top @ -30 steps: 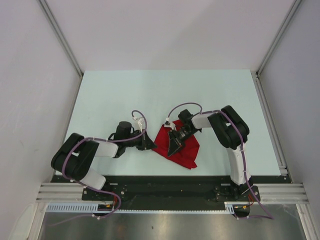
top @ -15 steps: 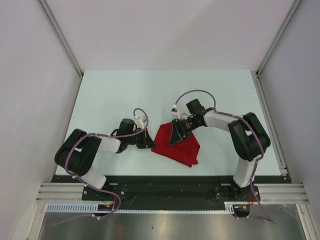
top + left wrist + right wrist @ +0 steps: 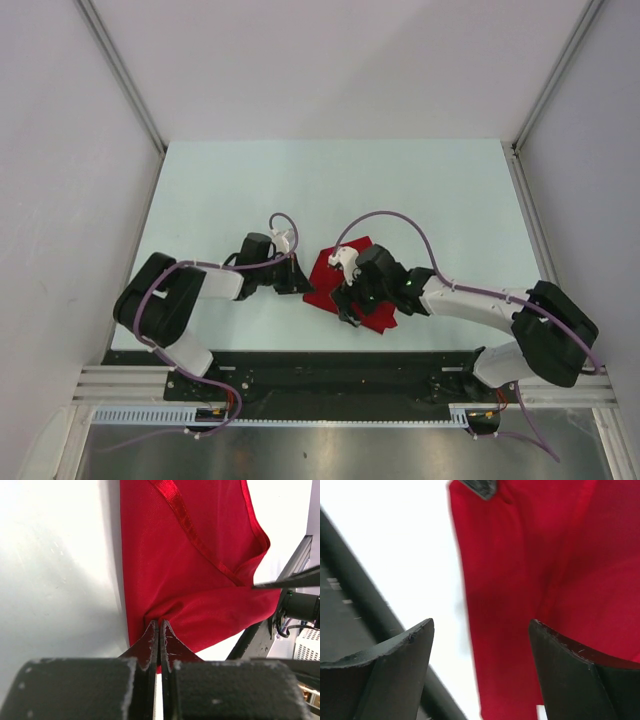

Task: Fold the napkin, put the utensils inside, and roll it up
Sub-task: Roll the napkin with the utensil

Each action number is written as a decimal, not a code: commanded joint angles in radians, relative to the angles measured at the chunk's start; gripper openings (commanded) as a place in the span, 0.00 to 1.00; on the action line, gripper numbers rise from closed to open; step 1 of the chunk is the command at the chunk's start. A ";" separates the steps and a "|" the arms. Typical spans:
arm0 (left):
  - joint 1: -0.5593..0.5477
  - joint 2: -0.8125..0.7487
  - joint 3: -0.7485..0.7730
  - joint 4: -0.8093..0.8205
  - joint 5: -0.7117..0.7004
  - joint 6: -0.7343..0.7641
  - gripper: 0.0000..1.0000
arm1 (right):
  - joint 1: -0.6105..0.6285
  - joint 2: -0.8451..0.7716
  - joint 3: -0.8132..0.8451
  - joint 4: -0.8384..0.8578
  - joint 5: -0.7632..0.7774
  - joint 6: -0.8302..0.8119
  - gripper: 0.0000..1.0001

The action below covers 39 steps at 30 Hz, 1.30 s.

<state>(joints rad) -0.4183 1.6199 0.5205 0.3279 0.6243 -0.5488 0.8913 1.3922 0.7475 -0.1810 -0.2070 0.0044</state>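
The red napkin (image 3: 325,285) lies bunched on the table near the front edge, between the two arms. My left gripper (image 3: 304,287) is shut on the napkin's left edge; in the left wrist view its jaws (image 3: 159,626) pinch a puckered bit of the cloth (image 3: 190,565). My right gripper (image 3: 346,308) hovers over the near part of the napkin, open, with nothing between its fingers. The right wrist view shows the gripper (image 3: 481,624) spread wide above the napkin (image 3: 520,580) and its left border. No utensils are in view.
The pale table (image 3: 420,200) is walled at the back and both sides. A black rail (image 3: 330,365) runs along the near edge, close to the napkin, and shows as a dark rail (image 3: 350,605) in the right wrist view.
My right gripper has opened wide and risen a little, turning above the same part of the napkin. The right arm stretched out low. The left gripper kept its pinch and barely moved.
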 commanded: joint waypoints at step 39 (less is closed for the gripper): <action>0.073 -0.170 -0.002 0.002 0.000 0.099 0.64 | -0.296 0.543 0.141 -0.052 -0.816 0.043 0.26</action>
<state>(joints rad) -0.3439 1.4715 0.5522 0.2638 0.6006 -0.4843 0.6247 1.8370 0.8917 -0.1490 -0.8700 0.0380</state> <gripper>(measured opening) 0.638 0.270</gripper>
